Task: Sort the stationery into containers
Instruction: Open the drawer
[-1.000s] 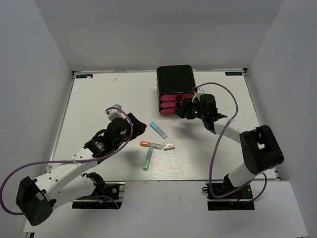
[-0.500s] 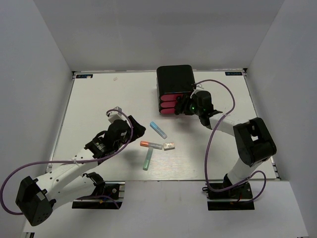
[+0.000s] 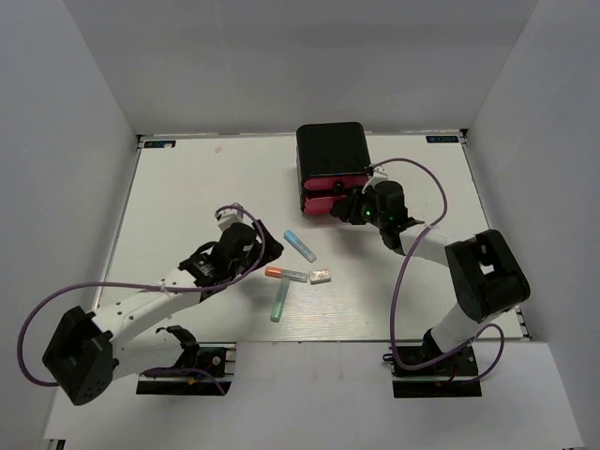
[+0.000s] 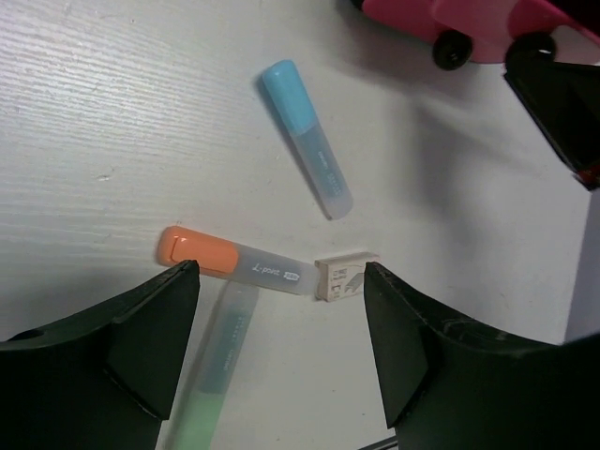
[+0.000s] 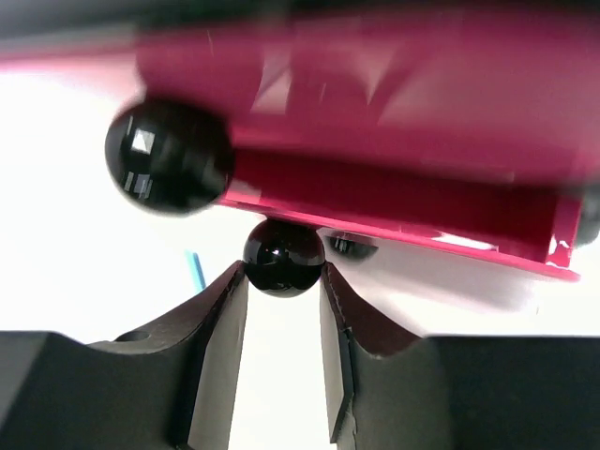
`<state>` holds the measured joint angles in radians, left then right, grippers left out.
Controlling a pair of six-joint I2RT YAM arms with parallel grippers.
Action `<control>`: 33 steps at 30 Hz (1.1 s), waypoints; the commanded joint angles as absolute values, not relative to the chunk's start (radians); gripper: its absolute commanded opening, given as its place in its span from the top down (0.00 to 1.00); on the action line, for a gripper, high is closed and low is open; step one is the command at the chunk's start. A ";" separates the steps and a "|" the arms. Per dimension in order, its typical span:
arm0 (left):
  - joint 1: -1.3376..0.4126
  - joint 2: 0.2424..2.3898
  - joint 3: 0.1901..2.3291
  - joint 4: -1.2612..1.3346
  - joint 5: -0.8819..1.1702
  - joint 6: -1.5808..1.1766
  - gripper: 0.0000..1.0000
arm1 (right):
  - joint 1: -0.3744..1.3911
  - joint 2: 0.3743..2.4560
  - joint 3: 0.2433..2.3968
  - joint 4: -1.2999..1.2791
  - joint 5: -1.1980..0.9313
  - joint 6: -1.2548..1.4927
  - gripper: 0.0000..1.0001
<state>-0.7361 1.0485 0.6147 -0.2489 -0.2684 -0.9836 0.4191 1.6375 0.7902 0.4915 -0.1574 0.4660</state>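
A light blue stick [image 3: 300, 246], an orange-capped stick [image 3: 285, 274], a teal-green stick [image 3: 278, 302] and a white eraser [image 3: 320, 276] lie mid-table. My left gripper [image 3: 262, 253] is open and empty just left of them. In the left wrist view [image 4: 281, 352] its jaws straddle the orange stick [image 4: 225, 262], teal stick [image 4: 220, 375] and eraser [image 4: 345, 277], with the blue stick [image 4: 307, 139] beyond. The black cabinet [image 3: 330, 155] holds pink drawers [image 3: 319, 202]. My right gripper [image 5: 283, 281] is shut on the middle drawer's black knob [image 5: 283, 256] at the cabinet front [image 3: 349, 210].
A second black knob [image 5: 169, 157] sits above left of the gripped one on the pink drawer front [image 5: 394, 141]. The right gripper's black fingers [image 4: 558, 103] show at the far right of the left wrist view. White walls enclose the table on three sides.
My left gripper has moved lower. My right gripper was already at the drawer fronts and now sits closed on the middle knob.
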 commanded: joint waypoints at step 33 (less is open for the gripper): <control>-0.719 1.756 1.166 -0.428 -0.264 -1.038 0.27 | 0.408 1.260 0.511 0.465 -0.233 0.448 0.17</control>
<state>-0.7273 1.7435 1.1046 -0.3515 -0.2462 -1.0122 0.4149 1.3163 0.5419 0.4664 -0.2180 0.4782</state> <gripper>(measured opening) 0.733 0.827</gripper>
